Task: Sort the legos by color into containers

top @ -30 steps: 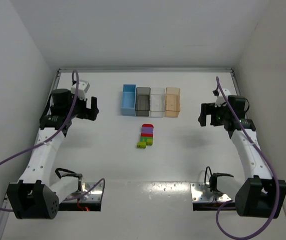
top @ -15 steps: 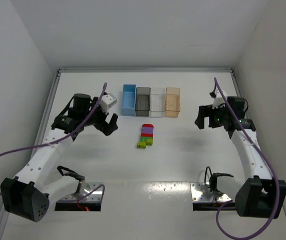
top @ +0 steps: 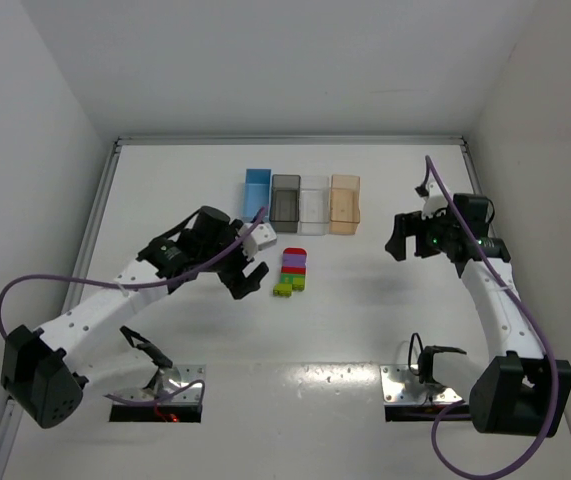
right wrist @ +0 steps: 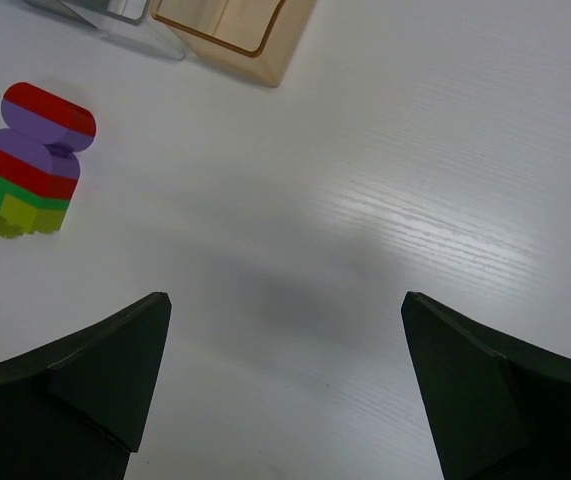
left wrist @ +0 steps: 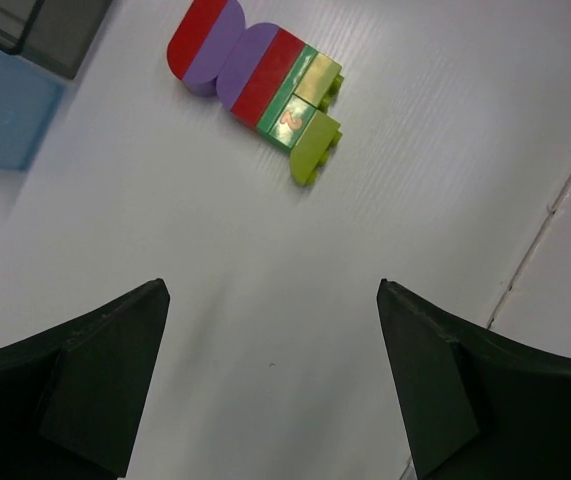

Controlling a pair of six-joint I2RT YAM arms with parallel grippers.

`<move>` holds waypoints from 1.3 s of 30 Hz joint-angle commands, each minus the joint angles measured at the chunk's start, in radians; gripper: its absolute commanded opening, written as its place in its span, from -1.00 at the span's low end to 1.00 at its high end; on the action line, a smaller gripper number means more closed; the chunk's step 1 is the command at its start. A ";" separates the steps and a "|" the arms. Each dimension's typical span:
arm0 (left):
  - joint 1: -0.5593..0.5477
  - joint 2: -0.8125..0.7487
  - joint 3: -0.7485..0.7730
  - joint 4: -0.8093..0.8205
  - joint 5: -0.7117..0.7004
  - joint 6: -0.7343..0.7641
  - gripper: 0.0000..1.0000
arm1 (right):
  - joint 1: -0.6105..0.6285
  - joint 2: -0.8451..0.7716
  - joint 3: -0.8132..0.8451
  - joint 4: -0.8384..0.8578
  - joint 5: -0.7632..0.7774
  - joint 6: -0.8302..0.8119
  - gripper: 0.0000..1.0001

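Observation:
The legos (top: 291, 272) lie joined in one flat cluster at mid-table: red, purple, dark green and yellow-green bricks. They also show in the left wrist view (left wrist: 260, 80) and the right wrist view (right wrist: 31, 160). Four bins stand in a row behind them: blue (top: 256, 198), smoky grey (top: 285, 203), clear (top: 313, 205), pale orange (top: 344, 204). My left gripper (top: 249, 278) is open and empty, just left of the cluster. My right gripper (top: 397, 243) is open and empty, well to the right of it.
A raised rail (top: 95, 235) runs along the table's left edge and another along the back (top: 290, 141). White walls close in on the left, right and back. Purple cables loop from both arms.
My left arm has swung from the far left toward the middle, and its gripper now hangs beside the lego cluster. My right gripper has shifted slightly left. The legos have not moved.

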State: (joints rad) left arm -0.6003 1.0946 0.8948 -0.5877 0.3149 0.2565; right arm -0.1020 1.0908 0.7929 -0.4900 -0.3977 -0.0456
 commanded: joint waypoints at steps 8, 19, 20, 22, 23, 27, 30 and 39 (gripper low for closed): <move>-0.065 0.087 0.062 0.155 -0.114 -0.362 1.00 | 0.004 0.000 -0.031 0.028 0.034 0.033 1.00; -0.131 0.281 0.176 0.210 -0.140 -0.617 1.00 | 0.004 0.009 -0.060 0.057 0.053 0.084 1.00; -0.131 0.307 0.214 0.210 -0.154 -0.626 1.00 | 0.004 0.009 -0.060 0.057 0.062 0.084 1.00; -0.131 0.379 0.245 0.210 -0.186 -0.649 1.00 | 0.004 0.009 -0.050 0.048 0.062 0.084 1.00; -0.131 0.401 0.268 0.210 -0.195 -0.649 1.00 | 0.004 0.009 -0.050 0.048 0.075 0.084 1.00; -0.151 0.508 0.317 0.200 -0.263 -0.730 1.00 | 0.004 0.009 -0.040 0.039 0.097 0.084 1.00; -0.161 0.565 0.339 0.181 -0.361 -0.753 0.98 | 0.004 0.009 -0.040 0.039 0.106 0.084 1.00; -0.180 0.663 0.380 0.181 -0.453 -0.844 1.00 | 0.004 0.018 -0.049 0.048 0.115 0.075 1.00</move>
State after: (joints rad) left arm -0.7567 1.7462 1.2301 -0.4141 -0.0898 -0.5163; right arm -0.1020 1.1080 0.7345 -0.4721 -0.2951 0.0265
